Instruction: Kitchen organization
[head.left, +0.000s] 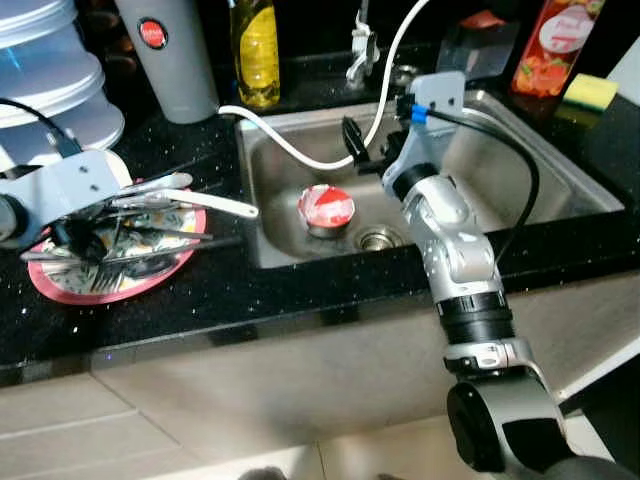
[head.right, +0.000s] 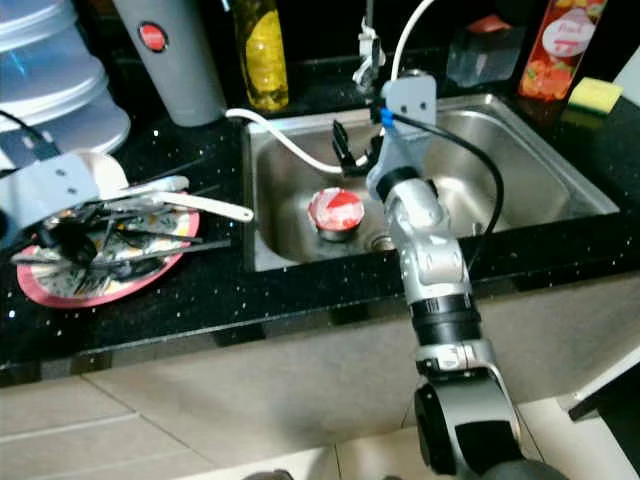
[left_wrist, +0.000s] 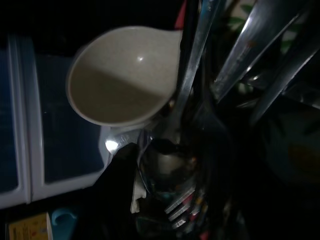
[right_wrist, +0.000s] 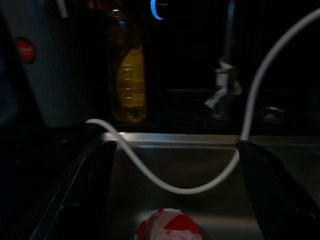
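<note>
A pink-rimmed plate (head.left: 60, 285) on the dark counter holds several pieces of metal cutlery (head.left: 150, 205) and a white spoon (head.left: 215, 203). My left gripper (head.left: 85, 243) is down among the cutlery on the plate; the dark left wrist view shows a white cup and metal handles close by. My right gripper (head.left: 372, 150) hangs open over the steel sink (head.left: 560, 190), beside a white hose (head.left: 290, 148). Below it, a red-and-white cup (head.left: 326, 208) sits near the drain. In the right wrist view the cup (right_wrist: 169, 226) lies ahead of the spread fingers (right_wrist: 95, 190).
Along the back of the counter stand a grey flask (head.left: 170, 60), a yellow oil bottle (head.left: 256, 55), the faucet (head.left: 362, 45), a clear container (head.left: 480, 45), a red bottle (head.left: 555, 45) and a yellow sponge (head.left: 588, 92). Stacked white containers (head.left: 45, 70) sit at far left.
</note>
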